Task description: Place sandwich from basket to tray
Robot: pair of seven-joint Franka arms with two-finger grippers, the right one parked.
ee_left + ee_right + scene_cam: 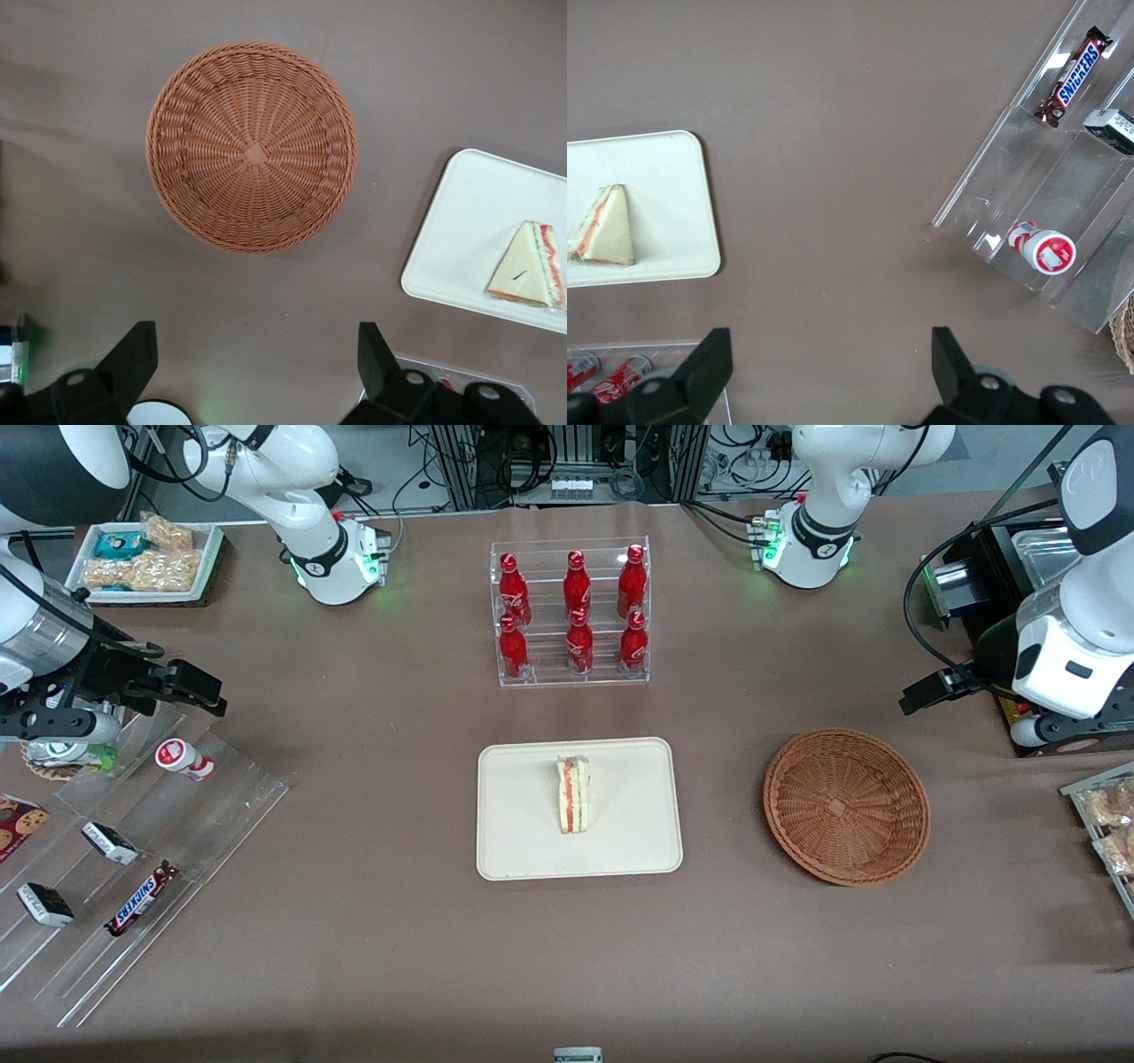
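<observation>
The sandwich (573, 794) lies on its side in the middle of the cream tray (514, 815), its orange-red filling edge showing. The round wicker basket (846, 806) sits beside the tray, toward the working arm's end of the table, with nothing in it. My gripper (930, 689) hangs high above the table, farther from the front camera than the basket. It is open, and nothing is between its fingers. The wrist view takes in the basket (252, 155), the gripper (255, 336), the tray (461, 239) and the sandwich (527, 274). The parked arm's wrist view also shows the sandwich (607, 226) on the tray (664, 195).
A clear rack of red bottles (572, 611) stands farther from the front camera than the tray. A clear stepped display with snack bars (133, 868) and a white tray of snacks (146, 558) lie toward the parked arm's end. A black machine (1001, 576) and wrapped snacks (1112, 824) sit at the working arm's end.
</observation>
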